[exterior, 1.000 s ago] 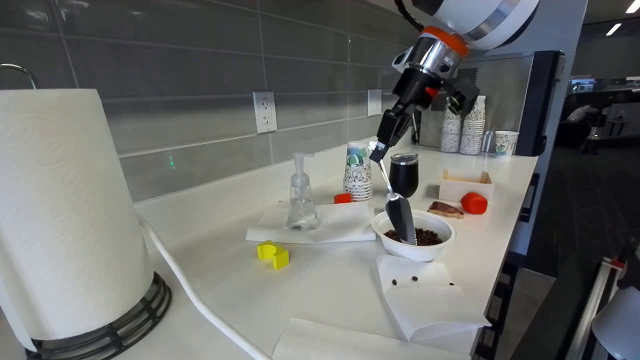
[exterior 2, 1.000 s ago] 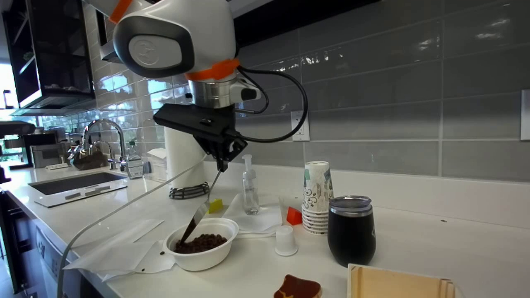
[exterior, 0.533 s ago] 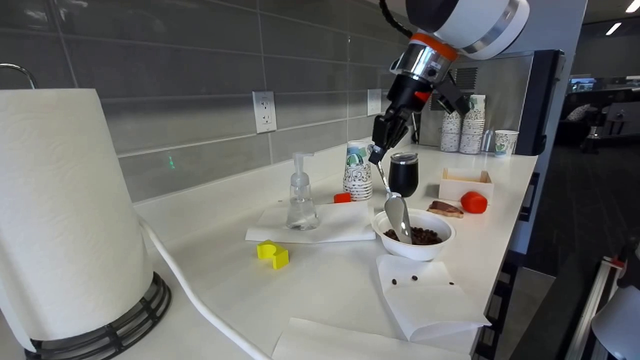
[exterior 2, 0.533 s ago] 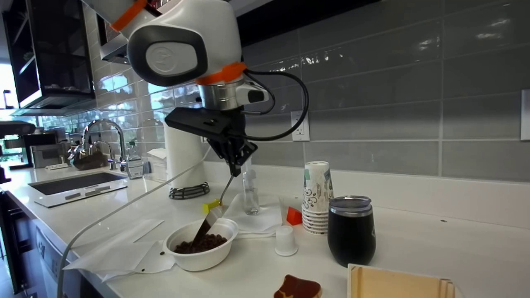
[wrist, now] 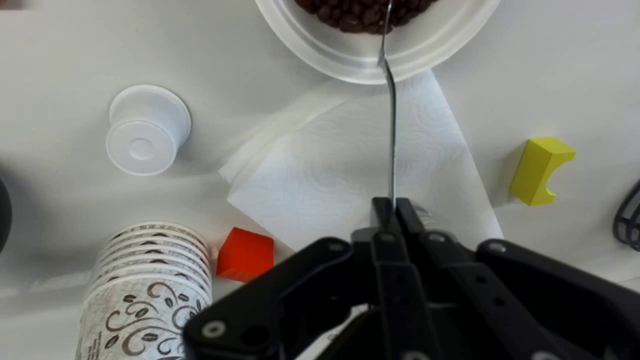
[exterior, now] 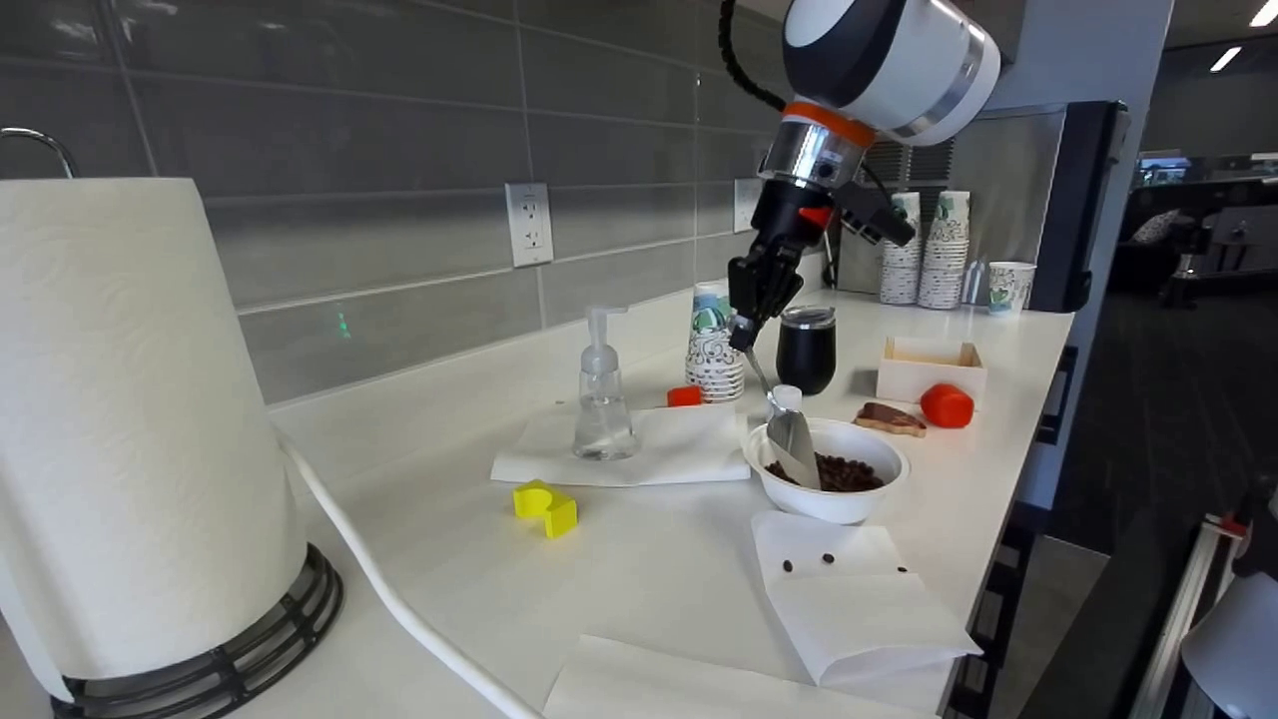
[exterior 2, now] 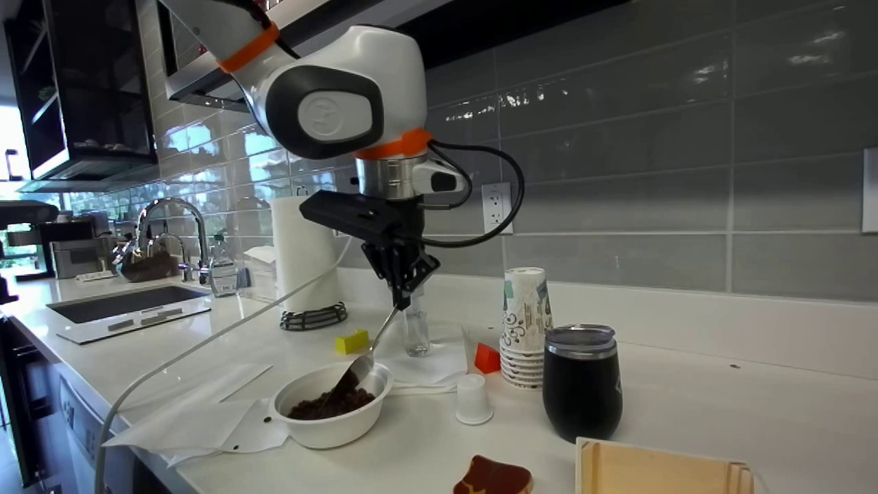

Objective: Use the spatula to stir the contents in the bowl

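At the far left in an exterior view you have a big paper towel roll (exterior: 120,419) standing upright, and a white cord (exterior: 399,608) slanting down the counter (exterior: 649,579) beside it. Next comes a yellow block (exterior: 544,506) with a curved notch. To the right of it and farther back, a clear pump bottle (exterior: 603,424) stands upright on a folded paper towel (exterior: 689,446). Then you see a red block (exterior: 684,396) just beside an upside-down stack of paper cups (exterior: 714,355); whether they touch, you cannot tell.

Your gripper (wrist: 393,204) is next, pointing down, its fingers pinched narrow around the handle of the spatula (wrist: 392,140). The spatula tilts from the fingertips over the rim of the white bowl (exterior: 824,507), and its flat head goes down among the brown beans (exterior: 851,475), where the tip is hidden. A small white cup (exterior 2: 473,399) sits upside down near the bowl, and a black cup (exterior: 807,355) stands farther back. Nearer the camera, three loose beans (exterior: 828,558) lie on a white sheet (exterior: 869,619) just beside the bowl.

On the right you find a brown slice (exterior: 889,417) on the counter, then a round red piece (exterior: 947,405) in front of a wooden box (exterior: 904,381). Behind these stand two tall cup stacks (exterior: 944,265), with a lone paper cup (exterior: 1011,287) to their right.
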Controlling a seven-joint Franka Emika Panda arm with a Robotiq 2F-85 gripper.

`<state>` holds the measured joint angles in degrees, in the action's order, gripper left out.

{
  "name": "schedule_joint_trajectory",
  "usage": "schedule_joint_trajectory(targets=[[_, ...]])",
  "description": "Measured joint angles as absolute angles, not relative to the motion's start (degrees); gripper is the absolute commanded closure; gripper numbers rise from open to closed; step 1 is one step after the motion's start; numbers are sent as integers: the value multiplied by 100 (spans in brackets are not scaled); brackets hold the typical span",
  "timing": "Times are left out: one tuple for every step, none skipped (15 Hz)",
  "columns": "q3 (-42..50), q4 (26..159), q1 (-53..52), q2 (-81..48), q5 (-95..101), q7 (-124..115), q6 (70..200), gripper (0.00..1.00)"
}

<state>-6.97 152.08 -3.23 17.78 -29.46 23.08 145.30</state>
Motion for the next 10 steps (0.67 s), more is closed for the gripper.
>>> schedule_joint_trajectory(targets=[[-604,15132,-390,1681,-2896,2240,14513,99],[-530,15051,-435,1588,-2853,2169,14477,99],[-471,14969,-462,1496,-2808,2092,14430,99],[-426,14886,-479,1407,-2772,2015,14382,99],[-392,14808,-483,1319,-2741,1936,14336,99],[-360,14721,-483,1231,-2698,1843,14252,99],[-329,14631,-482,1136,-2635,1727,14144,99],[-304,14540,-479,1047,-2567,1609,14024,99],[-283,14449,-474,964,-2501,1486,13897,99],[-270,14365,-468,887,-2437,1372,13770,99]])
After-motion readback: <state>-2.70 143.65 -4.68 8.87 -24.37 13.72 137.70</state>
